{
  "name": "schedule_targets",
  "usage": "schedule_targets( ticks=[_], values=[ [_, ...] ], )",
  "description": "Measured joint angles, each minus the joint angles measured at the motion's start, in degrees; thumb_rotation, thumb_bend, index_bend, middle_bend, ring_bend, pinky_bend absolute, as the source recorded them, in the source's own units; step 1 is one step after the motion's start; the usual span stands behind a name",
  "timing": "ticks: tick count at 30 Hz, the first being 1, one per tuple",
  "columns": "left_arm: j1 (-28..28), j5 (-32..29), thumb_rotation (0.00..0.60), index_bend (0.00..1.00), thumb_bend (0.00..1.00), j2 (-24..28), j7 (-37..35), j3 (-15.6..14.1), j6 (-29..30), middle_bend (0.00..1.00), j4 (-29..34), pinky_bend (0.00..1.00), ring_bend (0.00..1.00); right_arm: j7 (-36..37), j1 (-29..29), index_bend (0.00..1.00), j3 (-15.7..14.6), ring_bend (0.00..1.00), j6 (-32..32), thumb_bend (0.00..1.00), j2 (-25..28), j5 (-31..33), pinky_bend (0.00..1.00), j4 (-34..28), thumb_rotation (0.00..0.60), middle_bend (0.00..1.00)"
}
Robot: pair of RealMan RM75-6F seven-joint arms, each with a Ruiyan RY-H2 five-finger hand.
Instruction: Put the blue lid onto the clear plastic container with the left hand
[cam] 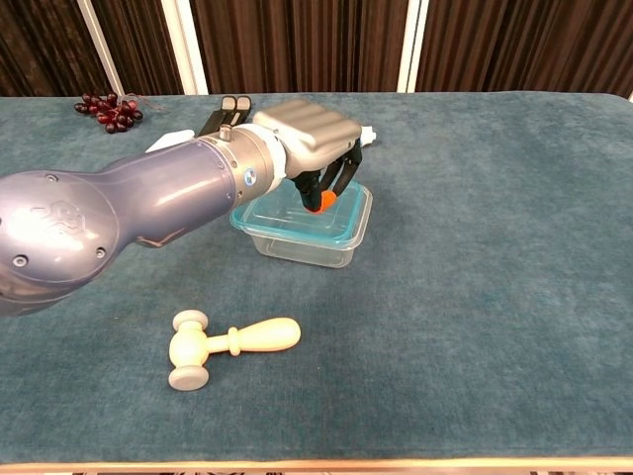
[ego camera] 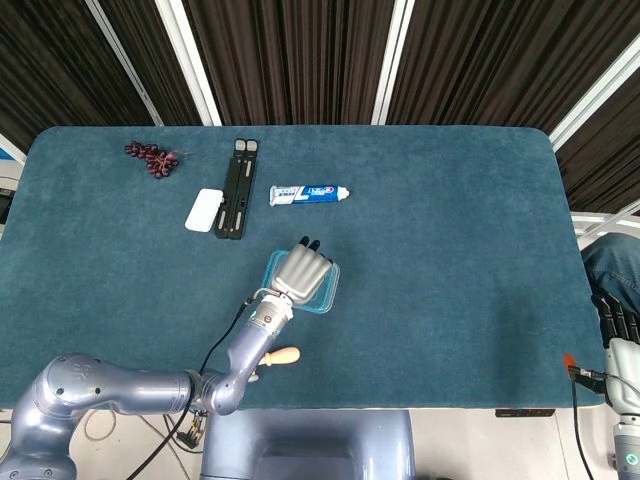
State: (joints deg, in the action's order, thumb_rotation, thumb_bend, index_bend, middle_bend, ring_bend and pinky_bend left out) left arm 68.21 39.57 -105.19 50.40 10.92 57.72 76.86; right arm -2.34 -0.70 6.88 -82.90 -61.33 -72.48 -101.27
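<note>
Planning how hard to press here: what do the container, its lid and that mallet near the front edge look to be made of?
The clear plastic container looks like rigid see-through plastic: the table cloth shows through its walls. The blue lid seems translucent teal plastic, glossy, with the left hand over it. The mallet looks like pale unfinished wood, matte and cream-coloured, though painted plastic cannot be ruled out.

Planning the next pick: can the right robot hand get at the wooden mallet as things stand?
Probably not: the right robot hand sits off the table's far right edge, while the wooden mallet lies near the left arm.
</note>
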Motion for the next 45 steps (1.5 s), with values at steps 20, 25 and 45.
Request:
schedule_targets(
  ticks=[20,25,45],
  values=[
    [-1.1,1.6,0.6,0.65,0.53,-1.1,1.0,-0.2,0.8,0.54,-1.6,0.25,0.23,0.0,0.0,0.0,0.0,0.0,0.0,0.35,-0.1,0.1,0.0,0.0,0.6,0.0],
    [-1.3,1.7,0.6,0.65,0.53,-1.2,1.5,-0.1,0.7,0.53,-1.6,0.24,0.23,0.0,0.0,0.0,0.0,0.0,0.0,0.35,-0.1,0.1,0.0,0.0,0.6,0.0],
    [-1.5,1.7,0.6,0.65,0.53,-2.7,2.8,0.4,-0.1,0.53,-3.4,0.24,0.23,-0.1,0.0,0.0,0.0,0.0,0.1,0.35,-0.1,0.3,0.0,-0.2,0.6,0.0]
  ],
)
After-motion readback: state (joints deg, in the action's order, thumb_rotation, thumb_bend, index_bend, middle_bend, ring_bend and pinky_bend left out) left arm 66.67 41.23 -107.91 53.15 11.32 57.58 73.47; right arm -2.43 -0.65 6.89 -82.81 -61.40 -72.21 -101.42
